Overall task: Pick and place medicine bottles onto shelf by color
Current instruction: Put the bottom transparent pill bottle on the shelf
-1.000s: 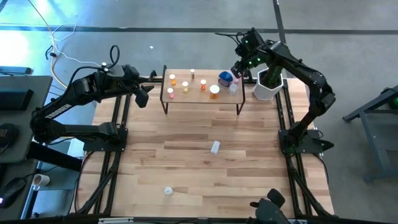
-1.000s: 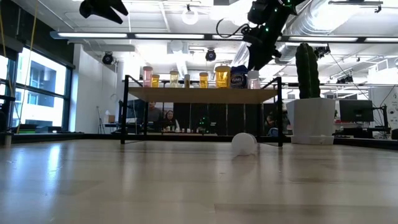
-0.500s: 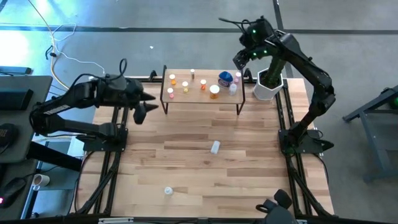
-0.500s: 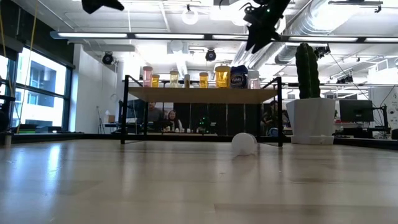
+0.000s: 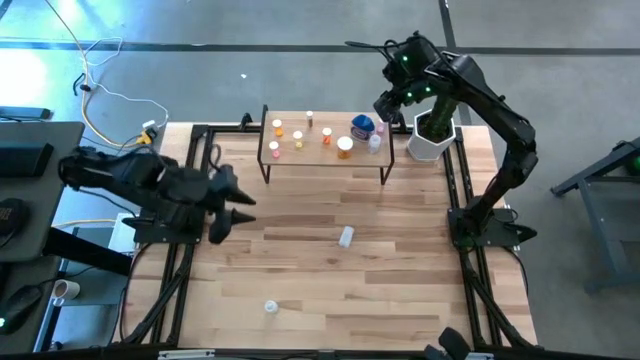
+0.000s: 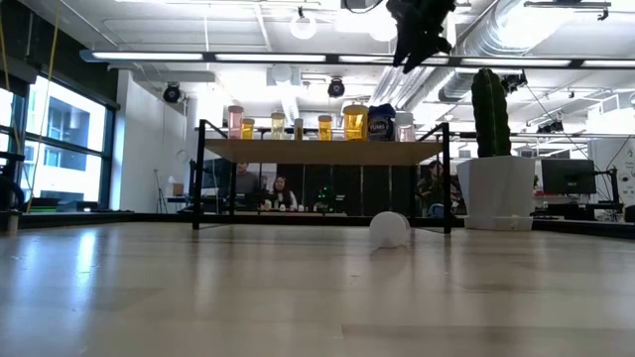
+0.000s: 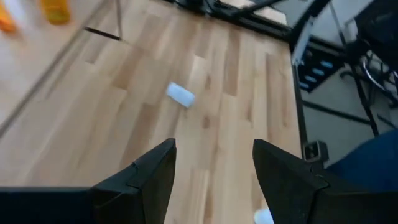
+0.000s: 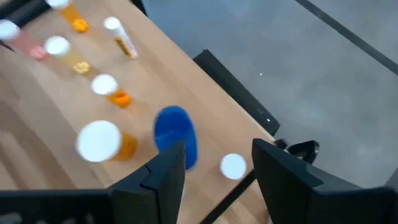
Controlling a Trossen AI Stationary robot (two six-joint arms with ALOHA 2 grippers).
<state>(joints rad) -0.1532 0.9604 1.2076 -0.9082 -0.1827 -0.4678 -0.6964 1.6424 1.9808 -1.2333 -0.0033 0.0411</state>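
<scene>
The shelf [image 5: 325,152] stands at the table's far edge on thin black legs. Several medicine bottles stand on it, among them a blue one [image 8: 176,134], an orange one with a white cap [image 8: 99,142] and a small white-capped one [image 8: 233,166]. A white bottle [image 5: 346,236] lies on its side mid-table, also seen in the left wrist view [image 7: 180,94]. Another small white bottle [image 5: 270,307] stands near the front edge. My right gripper [image 5: 385,108] hangs open above the shelf's right end. My left gripper [image 5: 236,210] is open over the table's left side, pointing toward the lying bottle.
A white pot with a green cactus [image 5: 430,140] stands just right of the shelf, close under my right arm. Black frame rails [image 5: 185,250] run along both sides of the table. The wood between the shelf and the front edge is bare apart from the two loose bottles.
My left arm has swung from beside the shelf's left end toward the table's near edge and now faces the middle of the table, staying open. My right gripper has risen a little above the shelf's right end, still open. No bottle has moved.
</scene>
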